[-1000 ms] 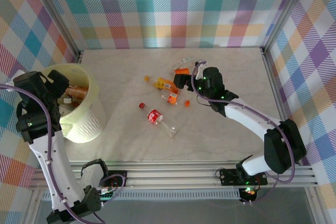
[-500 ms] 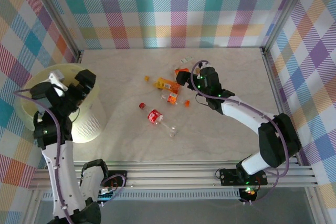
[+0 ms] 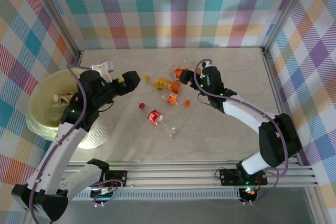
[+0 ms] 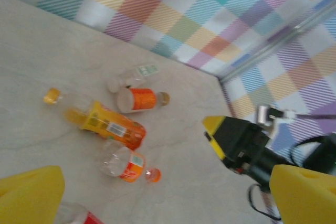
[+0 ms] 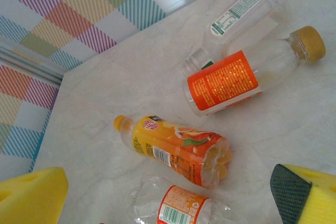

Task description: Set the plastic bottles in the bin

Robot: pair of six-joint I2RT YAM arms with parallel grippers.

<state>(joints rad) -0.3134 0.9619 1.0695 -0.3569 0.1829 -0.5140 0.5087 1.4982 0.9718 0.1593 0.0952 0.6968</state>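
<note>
L pincer (image 3: 132,79) btwn bin (image 3: 40,84) & btls (image 3: 166,84)

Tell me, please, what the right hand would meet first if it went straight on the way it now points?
Most likely the crushed clear bottle with the orange label, which lies low between the fingers of the open right hand. The yellow-labelled bottle lies just beyond it. Depth is unclear, so this is a guess.

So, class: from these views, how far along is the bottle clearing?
Done: some bottles lie in the bin. In hand: nothing; the left end effector and right end effector are open and empty, the right near the orange juice bottle. Left: about five on the table, including the red-label bottle.
</note>
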